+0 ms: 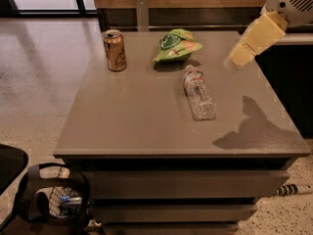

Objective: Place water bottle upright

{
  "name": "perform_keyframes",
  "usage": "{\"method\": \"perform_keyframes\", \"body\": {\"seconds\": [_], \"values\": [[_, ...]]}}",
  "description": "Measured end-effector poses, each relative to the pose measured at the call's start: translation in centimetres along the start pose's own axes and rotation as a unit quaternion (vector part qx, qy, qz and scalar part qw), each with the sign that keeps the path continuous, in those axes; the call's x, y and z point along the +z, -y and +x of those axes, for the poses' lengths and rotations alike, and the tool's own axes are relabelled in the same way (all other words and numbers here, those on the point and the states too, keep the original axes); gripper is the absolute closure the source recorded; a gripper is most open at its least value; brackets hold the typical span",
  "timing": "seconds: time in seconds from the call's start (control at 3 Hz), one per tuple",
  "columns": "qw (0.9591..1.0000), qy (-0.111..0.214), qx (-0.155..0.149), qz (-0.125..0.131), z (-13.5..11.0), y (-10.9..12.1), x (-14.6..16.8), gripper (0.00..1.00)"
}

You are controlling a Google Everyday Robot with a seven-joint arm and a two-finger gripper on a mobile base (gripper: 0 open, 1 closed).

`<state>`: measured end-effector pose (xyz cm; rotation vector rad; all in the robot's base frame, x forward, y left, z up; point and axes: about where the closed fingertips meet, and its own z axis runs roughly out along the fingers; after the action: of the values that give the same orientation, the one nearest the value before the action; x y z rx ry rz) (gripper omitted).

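Water bottle [199, 93]: lying flat on table [127, 116], centre frame. Pincer [235, 61]: upper right, aloft, apart from it; open or closed, cannot tell. Step, likely: approach. Next: descend, grasp.

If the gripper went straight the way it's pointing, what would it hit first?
Probably the lying water bottle, down-left of the gripper hovering at upper right; depth is unclear, so maybe the table.

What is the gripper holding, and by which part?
Nothing: the gripper hangs above the table, apart from the water bottle lying on its side.
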<state>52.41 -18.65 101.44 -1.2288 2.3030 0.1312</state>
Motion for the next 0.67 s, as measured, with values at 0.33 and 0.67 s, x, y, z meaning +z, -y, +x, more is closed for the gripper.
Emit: {"method": "perform_keyframes", "body": {"seconds": [0.33, 0.67], "values": [[0.9974, -0.003, 0.069, 0.021, -1.7, 0.5, 2.2, 0.00], [0.9882, -0.021, 0.149, 0.029, -2.7, 1.7, 5.4, 0.00]]}}
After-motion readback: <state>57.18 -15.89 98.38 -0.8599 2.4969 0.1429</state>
